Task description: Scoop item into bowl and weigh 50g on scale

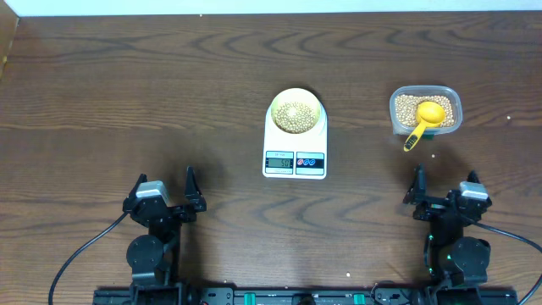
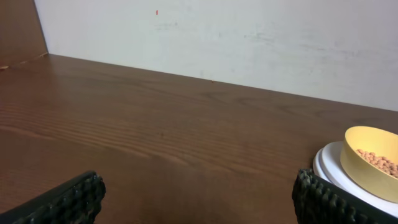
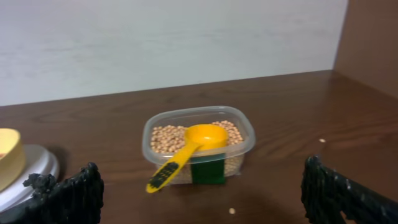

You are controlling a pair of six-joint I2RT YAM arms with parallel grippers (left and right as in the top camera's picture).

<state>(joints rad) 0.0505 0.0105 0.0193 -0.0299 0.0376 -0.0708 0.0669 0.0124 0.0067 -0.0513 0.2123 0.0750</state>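
The pale yellow-green bowl (image 1: 295,112) holds tan beans (image 1: 295,115) and stands on the white scale (image 1: 295,161), whose display is lit. In the left wrist view the bowl (image 2: 365,168) and scale (image 2: 329,167) show at the right edge. More beans (image 1: 410,108) fill a clear tub (image 1: 452,114) at the right, with a yellow scoop (image 1: 427,118) resting in it; the right wrist view shows the tub (image 3: 198,148) and scoop (image 3: 193,146). My left gripper (image 1: 165,193) is open and empty near the front left. My right gripper (image 1: 445,188) is open and empty in front of the tub.
A loose bean (image 3: 232,211) lies on the wood table in front of the tub. A few specks lie on the table at the right (image 1: 509,119). A pale wall runs behind the table's far edge.
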